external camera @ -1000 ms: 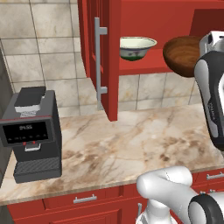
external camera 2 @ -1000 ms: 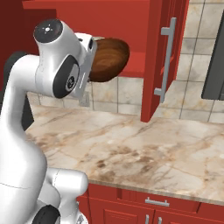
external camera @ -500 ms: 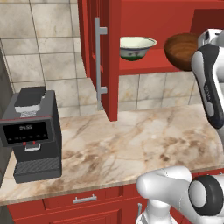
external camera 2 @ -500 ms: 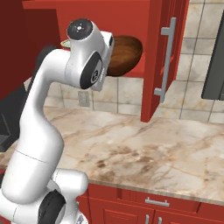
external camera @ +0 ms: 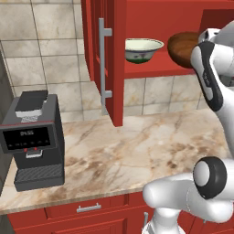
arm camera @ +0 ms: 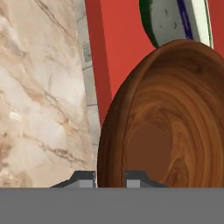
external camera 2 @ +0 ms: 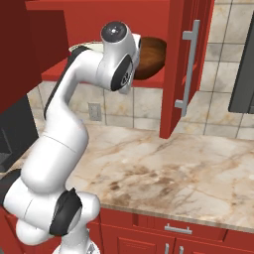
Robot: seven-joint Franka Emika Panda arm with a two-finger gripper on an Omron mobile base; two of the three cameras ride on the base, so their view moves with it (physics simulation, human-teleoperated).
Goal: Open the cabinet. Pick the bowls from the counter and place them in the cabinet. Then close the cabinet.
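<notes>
Claw (arm camera: pixel 110 176) pinched tight on rim of wooden bowl (arm camera: pixel 166 118), held at open cabinet (external camera: pixel 183 27) shelf level, beside ceramic bowl (external camera: pixel 143 49) on shelf. Wood likely light, stiff, smooth; thin rim best grip, may swivel.

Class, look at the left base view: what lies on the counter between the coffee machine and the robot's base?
Nothing: in the left base view the counter is bare marble between the coffee machine and the robot's base.

Glossy grained dark wood bowl (arm camera: pixel 166 127), smooth glazed ceramic bowl (external camera: pixel 144 49), polished veined marble counter (external camera: pixel 137 151), matt red cabinet (external camera: pixel 151 18)
</notes>
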